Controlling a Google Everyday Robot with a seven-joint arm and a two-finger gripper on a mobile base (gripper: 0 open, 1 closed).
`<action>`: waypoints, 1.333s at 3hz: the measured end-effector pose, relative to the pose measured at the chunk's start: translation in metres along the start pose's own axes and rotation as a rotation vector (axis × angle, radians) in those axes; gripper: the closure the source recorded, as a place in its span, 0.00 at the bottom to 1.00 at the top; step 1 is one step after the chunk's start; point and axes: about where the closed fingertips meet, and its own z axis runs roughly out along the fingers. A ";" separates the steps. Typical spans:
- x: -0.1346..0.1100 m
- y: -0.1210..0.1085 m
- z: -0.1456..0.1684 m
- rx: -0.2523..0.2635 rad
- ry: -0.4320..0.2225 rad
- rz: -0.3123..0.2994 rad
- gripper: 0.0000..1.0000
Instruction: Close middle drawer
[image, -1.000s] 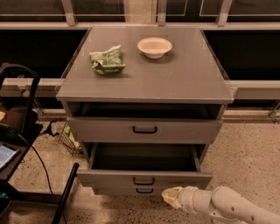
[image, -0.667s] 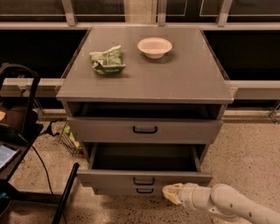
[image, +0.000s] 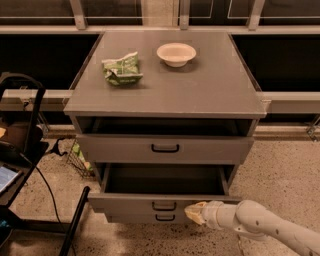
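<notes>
The middle drawer (image: 125, 202) is pulled far out of the grey cabinet, and its plain grey inside shows. Its small black bar handle (image: 164, 205) sits at the centre of the flat front. My gripper (image: 194, 212) is at the end of the white arm that comes in from the lower right. It is at the drawer's front face, just right of the handle and near the front's lower edge. The upper drawer (image: 165, 148) stands slightly out. The lowest drawer (image: 130, 218) shows just below the middle one.
A green crumpled bag (image: 122, 68) and a white bowl (image: 176, 53) lie on the cabinet top (image: 200, 90). A black stand with cables (image: 25, 150) is at the left, and a black pole (image: 75, 220) leans near the cabinet's lower left. The floor is speckled.
My gripper has moved a little towards the middle drawer's front. The drawer stands as far out as before.
</notes>
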 end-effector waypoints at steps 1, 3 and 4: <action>-0.005 -0.012 0.006 0.008 0.021 -0.025 1.00; -0.024 -0.037 0.018 0.025 0.052 -0.082 1.00; -0.040 -0.053 0.028 0.045 0.037 -0.099 1.00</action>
